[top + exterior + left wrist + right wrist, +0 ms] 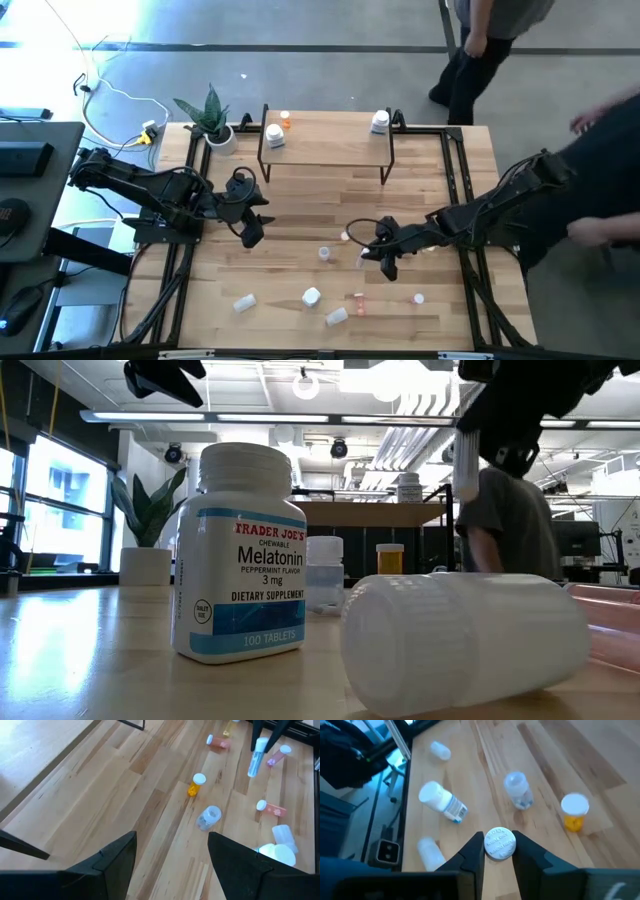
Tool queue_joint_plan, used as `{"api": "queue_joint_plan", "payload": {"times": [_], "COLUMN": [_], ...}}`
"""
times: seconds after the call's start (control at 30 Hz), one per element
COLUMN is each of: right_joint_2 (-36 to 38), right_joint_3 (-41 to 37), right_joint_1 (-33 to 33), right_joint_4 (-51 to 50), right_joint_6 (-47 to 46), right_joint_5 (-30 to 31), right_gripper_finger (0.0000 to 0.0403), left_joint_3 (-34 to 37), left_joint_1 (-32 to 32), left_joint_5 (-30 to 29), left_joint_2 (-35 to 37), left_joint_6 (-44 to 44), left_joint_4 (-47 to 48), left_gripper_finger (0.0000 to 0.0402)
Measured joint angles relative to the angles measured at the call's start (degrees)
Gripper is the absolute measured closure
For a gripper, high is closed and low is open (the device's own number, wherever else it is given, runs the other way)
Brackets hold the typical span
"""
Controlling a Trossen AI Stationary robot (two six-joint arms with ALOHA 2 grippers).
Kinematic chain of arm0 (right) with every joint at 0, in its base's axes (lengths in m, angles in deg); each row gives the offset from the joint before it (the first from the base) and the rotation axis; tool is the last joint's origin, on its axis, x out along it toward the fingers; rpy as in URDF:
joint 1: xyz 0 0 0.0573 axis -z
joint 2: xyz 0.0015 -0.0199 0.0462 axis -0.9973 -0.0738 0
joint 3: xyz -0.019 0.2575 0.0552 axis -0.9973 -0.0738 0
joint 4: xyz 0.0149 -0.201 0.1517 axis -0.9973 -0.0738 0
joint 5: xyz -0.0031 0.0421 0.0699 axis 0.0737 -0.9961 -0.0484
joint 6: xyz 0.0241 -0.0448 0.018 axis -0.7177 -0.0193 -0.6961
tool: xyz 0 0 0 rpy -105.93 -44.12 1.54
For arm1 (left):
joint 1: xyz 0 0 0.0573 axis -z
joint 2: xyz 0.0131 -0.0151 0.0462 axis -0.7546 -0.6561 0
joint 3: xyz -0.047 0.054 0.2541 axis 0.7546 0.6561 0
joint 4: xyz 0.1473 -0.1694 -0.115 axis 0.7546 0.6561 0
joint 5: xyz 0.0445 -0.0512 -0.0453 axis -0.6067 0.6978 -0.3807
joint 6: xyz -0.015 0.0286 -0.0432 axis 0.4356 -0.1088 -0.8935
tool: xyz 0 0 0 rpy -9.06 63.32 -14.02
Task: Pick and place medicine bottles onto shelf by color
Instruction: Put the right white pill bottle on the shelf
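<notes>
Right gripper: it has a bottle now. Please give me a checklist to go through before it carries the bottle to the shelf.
1. Grip: right gripper is shut on the white-capped bottle. ok.
2. Clearance: the held bottle hangs above the table, apart from the loose bottles. ok.
3. Free space: the shelf is bare in the middle, between the white bottles at its ends. ok.
4. Colour match: the held bottle's body looks clear; which shelf group it belongs to, cannot tell.
5. Other arm: left gripper is open, empty, at the table's left side. ok.
6. Surroundings: a person stands near the table's far right corner. not ok.
</notes>
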State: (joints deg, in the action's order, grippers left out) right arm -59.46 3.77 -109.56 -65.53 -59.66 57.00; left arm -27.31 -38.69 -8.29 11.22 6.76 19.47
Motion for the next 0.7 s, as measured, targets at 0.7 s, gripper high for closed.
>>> {"api": "queue_joint_plan", "payload": {"times": [0.7], "right_joint_2": [2.6], "right_joint_3": [18.6], "right_joint_1": [6.7], "right_joint_4": [-22.1], "right_joint_6": [13.0], "right_joint_5": [4.9], "right_gripper_finger": [0.0336], "left_joint_3": [0.0], "left_joint_1": [-1.0], "left_joint_5": [-1.9], "left_joint_2": [0.0], "left_joint_6": [3.5], "left_joint_4": [-0.2], "left_gripper_finger": [0.0165]}}
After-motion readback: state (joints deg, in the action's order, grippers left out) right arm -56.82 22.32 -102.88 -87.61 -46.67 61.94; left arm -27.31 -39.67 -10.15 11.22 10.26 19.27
